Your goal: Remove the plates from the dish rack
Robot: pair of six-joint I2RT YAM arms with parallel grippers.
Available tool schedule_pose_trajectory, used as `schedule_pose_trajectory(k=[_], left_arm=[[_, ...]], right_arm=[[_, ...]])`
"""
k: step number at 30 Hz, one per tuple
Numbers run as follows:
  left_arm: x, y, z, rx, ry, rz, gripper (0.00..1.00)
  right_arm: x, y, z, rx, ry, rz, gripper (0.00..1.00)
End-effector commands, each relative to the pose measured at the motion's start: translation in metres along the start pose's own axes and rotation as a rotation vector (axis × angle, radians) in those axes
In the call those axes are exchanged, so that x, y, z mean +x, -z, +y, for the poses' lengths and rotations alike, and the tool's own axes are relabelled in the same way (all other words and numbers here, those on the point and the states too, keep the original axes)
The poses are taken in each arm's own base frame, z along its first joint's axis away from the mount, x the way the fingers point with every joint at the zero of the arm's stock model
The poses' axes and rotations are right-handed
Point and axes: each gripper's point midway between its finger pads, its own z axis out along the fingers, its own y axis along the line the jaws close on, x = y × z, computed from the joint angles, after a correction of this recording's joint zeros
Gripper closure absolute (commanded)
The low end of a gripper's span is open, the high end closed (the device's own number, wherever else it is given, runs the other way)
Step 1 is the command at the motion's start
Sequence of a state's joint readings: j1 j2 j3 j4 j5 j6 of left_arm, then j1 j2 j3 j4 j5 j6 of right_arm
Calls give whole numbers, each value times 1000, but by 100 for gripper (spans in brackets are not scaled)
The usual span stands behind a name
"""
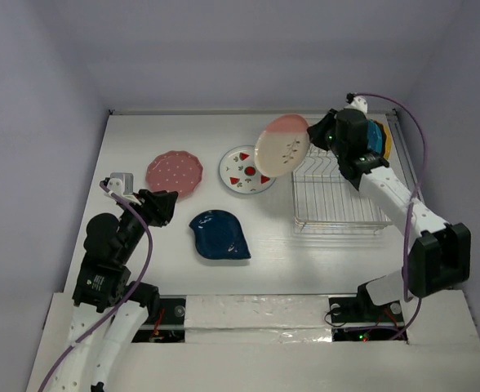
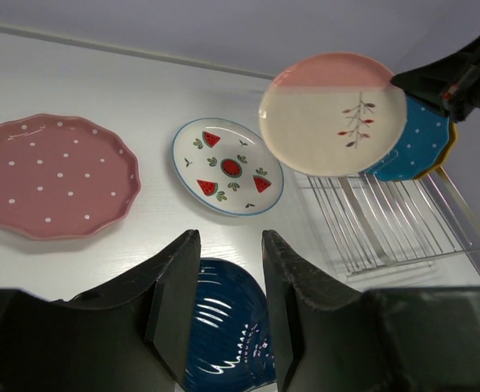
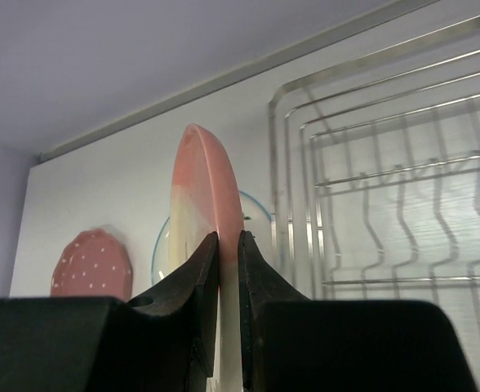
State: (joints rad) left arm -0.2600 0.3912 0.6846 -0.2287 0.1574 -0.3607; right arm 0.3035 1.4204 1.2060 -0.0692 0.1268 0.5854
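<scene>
My right gripper [image 1: 317, 135] is shut on the rim of the cream-and-pink sprig plate [image 1: 282, 145], holding it on edge in the air left of the dish rack [image 1: 338, 204]; the wrist view shows its fingers [image 3: 252, 269] clamping the plate [image 3: 203, 188]. The light blue dotted plate [image 1: 379, 139] and yellow-orange plate [image 1: 387, 140] stand at the rack's far end behind the right arm. The pink dotted plate [image 1: 175, 173], watermelon plate [image 1: 244, 169] and dark blue leaf plate [image 1: 220, 235] lie on the table. My left gripper [image 1: 165, 204] is open and empty above the dark blue plate [image 2: 224, 327].
The white table [image 1: 142, 253] ends at a back wall and side walls. The rack's upright tines [image 3: 403, 220] stand right of the held plate. The table's near edge [image 1: 264, 302] lies before the arm bases.
</scene>
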Motion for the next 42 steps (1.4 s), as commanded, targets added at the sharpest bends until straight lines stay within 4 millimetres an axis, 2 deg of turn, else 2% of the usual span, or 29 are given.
schedule_pose_trajectory(k=[1,2,4,5,6,7,8,11,13,18,19,22,27,32,35,36,40,42], left_arm=[[-12,-2,-6,23,-2,-40,66],[-12,-2,-6,23,-1,-40,66],[-12,-2,-6,22,0,-37,66],[-12,-2,-6,20,0,-37,66],[-12,-2,-6,21,-2,-39,66],[-12,-2,-6,20,0,-37,66],[-12,-2,-5,20,-2,-37,66],[-12,-2,-5,17,0,-37,66],[-12,-2,-5,18,0,-37,66],[-11,-3,-5,19,-2,-35,66],[-11,-2,-5,17,-1,-34,66],[-11,-2,-5,20,-2,-34,66],[-11,-3,-6,21,0,-32,66],[-11,-3,-6,22,-2,-35,66],[-12,-2,-6,22,-1,-38,66],[-12,-2,-6,24,-1,-37,66],[-13,-2,-4,17,0,-42,66],[-14,-1,-4,17,-1,-46,66]], right_arm=[[-57,0,83,-230,-103,-184,100],[-47,-11,90,-235,-101,-162,100],[-39,-20,99,-244,-106,-144,100],[-26,-30,102,-241,-105,-118,100],[-29,-34,106,-249,-120,-124,100],[-26,-39,106,-245,-128,-117,100],[-15,-47,109,-250,-134,-93,100],[-9,-57,111,-257,-169,-83,100],[5,-64,112,-264,-195,-58,100],[28,-76,100,-238,-228,-28,100],[41,-79,97,-229,-223,-6,100],[54,-83,88,-210,-220,10,100],[90,-87,59,-143,-201,61,100],[107,-85,39,-89,-170,85,100],[119,-84,28,-42,-128,110,91],[122,-84,23,-27,-102,118,83],[144,-84,1,61,-19,173,68],[149,-84,4,76,31,182,65]])
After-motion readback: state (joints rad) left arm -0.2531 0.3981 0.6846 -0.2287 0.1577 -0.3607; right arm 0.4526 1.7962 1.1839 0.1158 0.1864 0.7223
